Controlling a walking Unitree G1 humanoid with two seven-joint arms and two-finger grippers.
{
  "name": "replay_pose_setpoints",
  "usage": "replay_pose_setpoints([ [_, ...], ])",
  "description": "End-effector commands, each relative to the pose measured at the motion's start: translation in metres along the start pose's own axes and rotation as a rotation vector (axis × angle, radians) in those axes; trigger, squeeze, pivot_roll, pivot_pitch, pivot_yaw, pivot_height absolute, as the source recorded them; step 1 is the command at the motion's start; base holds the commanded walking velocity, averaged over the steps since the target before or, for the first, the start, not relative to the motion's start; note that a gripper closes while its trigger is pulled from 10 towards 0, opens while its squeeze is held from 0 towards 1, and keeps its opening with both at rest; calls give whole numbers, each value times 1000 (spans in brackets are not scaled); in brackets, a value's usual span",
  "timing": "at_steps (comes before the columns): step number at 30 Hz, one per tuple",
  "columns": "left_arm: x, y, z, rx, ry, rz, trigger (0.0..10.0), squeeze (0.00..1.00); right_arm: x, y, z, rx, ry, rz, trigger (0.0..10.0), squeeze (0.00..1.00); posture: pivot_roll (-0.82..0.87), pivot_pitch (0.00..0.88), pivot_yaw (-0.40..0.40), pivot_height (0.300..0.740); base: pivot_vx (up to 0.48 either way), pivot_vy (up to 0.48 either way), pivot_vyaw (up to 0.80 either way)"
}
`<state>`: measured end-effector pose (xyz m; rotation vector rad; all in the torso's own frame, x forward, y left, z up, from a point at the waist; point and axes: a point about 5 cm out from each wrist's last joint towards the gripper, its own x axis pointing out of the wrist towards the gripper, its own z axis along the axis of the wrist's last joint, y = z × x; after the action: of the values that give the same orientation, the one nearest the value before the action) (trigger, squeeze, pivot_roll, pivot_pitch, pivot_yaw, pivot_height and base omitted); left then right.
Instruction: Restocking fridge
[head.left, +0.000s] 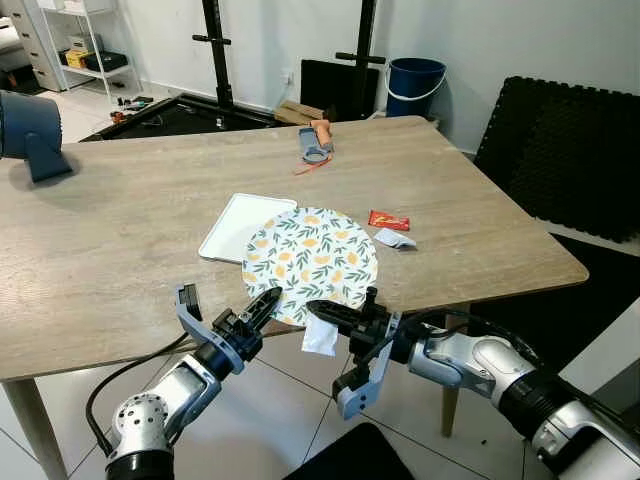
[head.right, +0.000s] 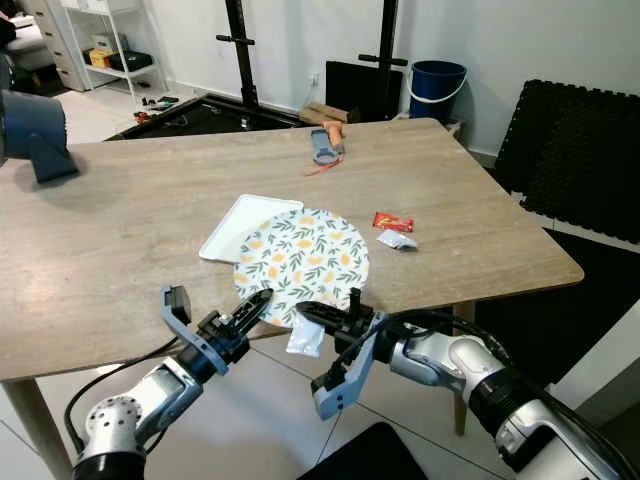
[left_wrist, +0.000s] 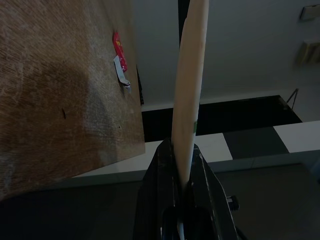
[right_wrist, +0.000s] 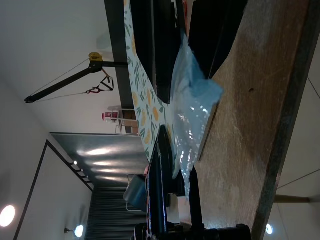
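A round plate (head.left: 310, 255) with a lemon and leaf print is held up above the wooden table (head.left: 130, 250), overhanging its front edge. My left gripper (head.left: 265, 300) is shut on the plate's near rim; in the left wrist view the plate's edge (left_wrist: 190, 75) stands between the black fingers (left_wrist: 160, 175). My right gripper (head.left: 322, 308) reaches in from the right, just under the same rim, and is shut on a clear plastic bag (head.left: 321, 336) that hangs below the table edge. In the right wrist view the bag (right_wrist: 192, 110) lies beside the plate (right_wrist: 140, 95).
A white tray (head.left: 228, 225) lies partly under the plate. A red wrapper (head.left: 388, 220) and a white scrap (head.left: 394, 238) lie to the plate's right. An orange and grey tool (head.left: 317, 140) sits far back, a blue object (head.left: 30, 130) far left. A blue bucket (head.left: 413, 85) and black mats (head.left: 570, 150) stand beyond.
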<state>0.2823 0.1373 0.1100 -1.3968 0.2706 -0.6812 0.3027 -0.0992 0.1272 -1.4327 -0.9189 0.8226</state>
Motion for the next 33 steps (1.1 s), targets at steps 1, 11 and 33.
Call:
replay_pose_setpoints([
  [1, -1, 2, 3, 12, -4, 12, 0, 0, -1, 3, 4, 13, -18, 15, 10000, 0, -27, 75, 24, 740, 0, 0, 0],
  [11, 3, 6, 0, -9, -15, 24, 10000, 0, 1, 9, 10, 111, -37, 71, 10000, 0, -30, 65, 21, 740, 0, 0, 0],
  [33, 7, 8, -5, -42, -36, 17, 10000, 0, 9, -5, 18, 282, -70, 69, 1059, 0, -33, 70, 18, 740, 0, 0, 0],
])
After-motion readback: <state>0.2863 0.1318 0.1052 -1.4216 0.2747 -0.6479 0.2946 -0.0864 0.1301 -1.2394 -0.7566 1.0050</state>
